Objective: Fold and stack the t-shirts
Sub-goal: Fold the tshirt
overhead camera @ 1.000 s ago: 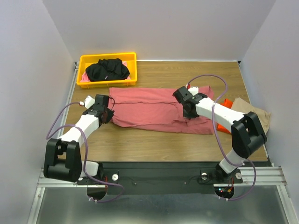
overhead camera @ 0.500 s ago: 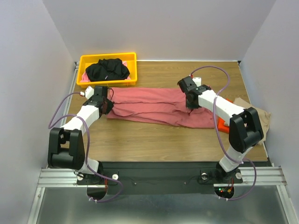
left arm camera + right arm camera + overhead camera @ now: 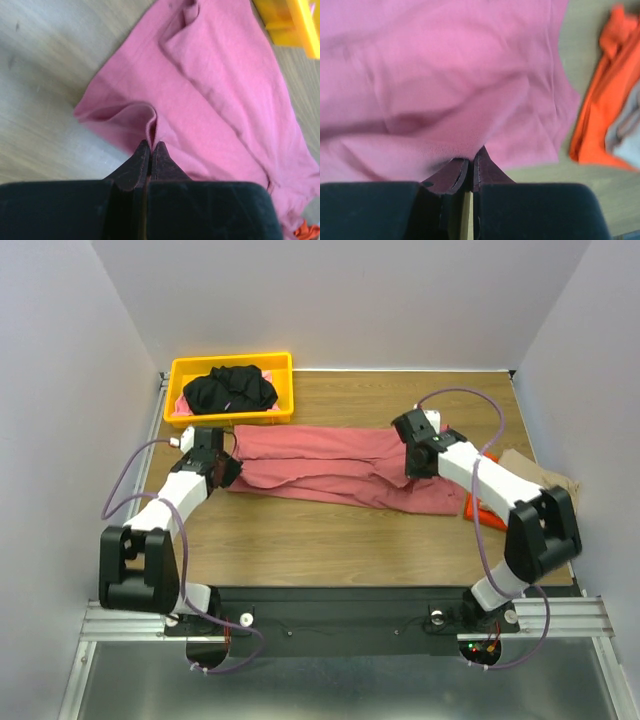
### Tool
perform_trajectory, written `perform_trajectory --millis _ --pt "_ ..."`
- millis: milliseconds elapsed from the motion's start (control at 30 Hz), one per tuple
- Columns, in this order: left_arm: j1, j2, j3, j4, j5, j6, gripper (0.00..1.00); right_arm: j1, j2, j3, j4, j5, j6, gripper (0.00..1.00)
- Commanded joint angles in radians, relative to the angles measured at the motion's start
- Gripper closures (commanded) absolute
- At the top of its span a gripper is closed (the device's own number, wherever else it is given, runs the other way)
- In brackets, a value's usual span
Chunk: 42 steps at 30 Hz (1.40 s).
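Soft matt dusty-red cloth t-shirt (image 3: 325,466) on smooth wood-grain table (image 3: 330,540); glossy yellow plastic bin (image 3: 250,420).

End effector (image 3: 472,159) pinches red t-shirt (image 3: 445,75) beside orange cloth (image 3: 602,105).

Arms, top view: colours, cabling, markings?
Left arm and right arm: white link shells, chunky black joint housings, black base blocks. A lavender cable loops loosely along each, base to wrist. Left tool and right tool: black bodies, dark fingers tapering to points. No legible markings.
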<state>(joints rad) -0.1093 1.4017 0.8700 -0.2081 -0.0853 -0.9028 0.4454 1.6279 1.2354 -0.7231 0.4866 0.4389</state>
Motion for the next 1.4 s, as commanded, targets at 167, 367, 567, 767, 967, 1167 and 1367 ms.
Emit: perform_trajectory --millis 167,367,567,767,967,1167,1367 --pt "0.005 -0.368 -0.256 -0.183 0.076 0.002 1.00 0.036 -0.414 -0.241 -0.111 -0.152 0.081 1.00" --pt "0.005 -0.535 -0.330 -0.281 0.055 -0.021 1.00 0.105 -0.430 -0.353 -0.147 -0.220 0.126 1.00" --pt "0.005 -0.505 -0.322 -0.212 0.077 -0.021 1.00 0.111 -0.412 -0.294 -0.147 -0.125 0.130 1.00" --pt "0.005 -0.376 -0.249 -0.137 0.067 -0.012 1.00 0.111 -0.337 -0.189 -0.147 -0.036 0.133 1.00" --pt "0.007 -0.247 -0.151 -0.076 0.058 0.007 1.00 0.110 -0.182 -0.051 -0.145 0.053 0.113 1.00" --pt "0.026 -0.126 -0.085 -0.017 0.071 0.021 1.00 0.095 -0.048 0.068 -0.134 0.093 0.077 1.00" --pt "0.036 -0.060 -0.078 0.064 0.058 -0.021 1.00 0.053 0.104 0.156 -0.114 0.116 0.066 1.00"
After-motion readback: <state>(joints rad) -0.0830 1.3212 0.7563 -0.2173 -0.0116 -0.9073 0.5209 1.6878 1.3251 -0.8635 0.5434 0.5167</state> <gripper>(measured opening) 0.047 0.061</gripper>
